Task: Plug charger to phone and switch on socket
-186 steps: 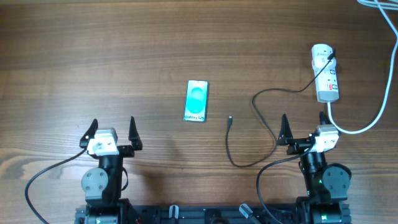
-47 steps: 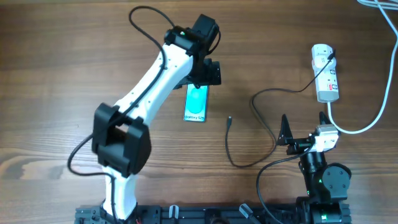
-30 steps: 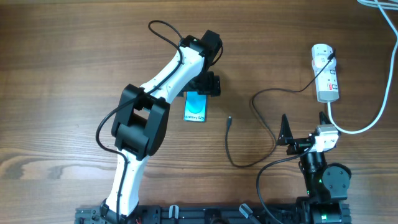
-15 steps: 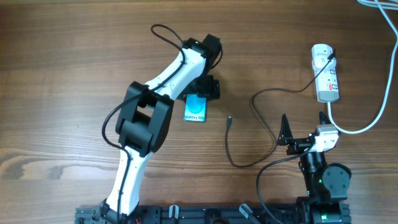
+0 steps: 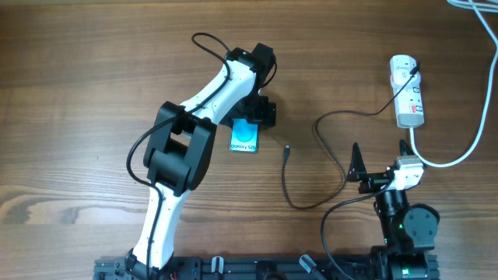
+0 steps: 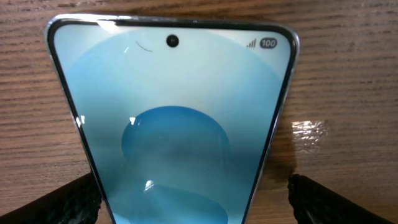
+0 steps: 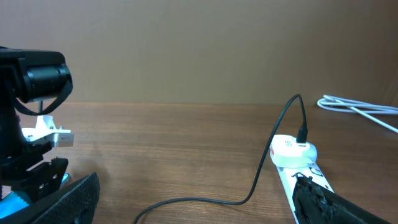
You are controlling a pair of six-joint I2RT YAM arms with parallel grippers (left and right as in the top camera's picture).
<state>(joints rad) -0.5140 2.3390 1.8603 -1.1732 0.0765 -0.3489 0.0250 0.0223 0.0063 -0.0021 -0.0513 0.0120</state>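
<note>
The phone (image 5: 244, 139) lies flat mid-table with its cyan screen up, and fills the left wrist view (image 6: 174, 124). My left gripper (image 5: 254, 113) is open low over the phone's far end, one finger on each side of it (image 6: 193, 202). The charger cable (image 5: 331, 117) runs from its plug in the socket (image 5: 408, 97) in a loop to its connector tip (image 5: 287, 150), which lies loose to the right of the phone. My right gripper (image 5: 380, 155) is open and empty at its rest spot; its view (image 7: 193, 202) shows the cable (image 7: 261, 180) and the socket (image 7: 292, 152).
The thick white cord (image 5: 475, 148) curves from the socket's near end round to the table's far right corner. The left arm (image 5: 210, 93) reaches diagonally across the left half of the table. Bare wooden table (image 5: 78, 78) lies all round.
The left arm has swung out from its rest spot and come down over the phone's far end, edging slightly nearer in the last second. The right arm, cable and phone have not moved.
</note>
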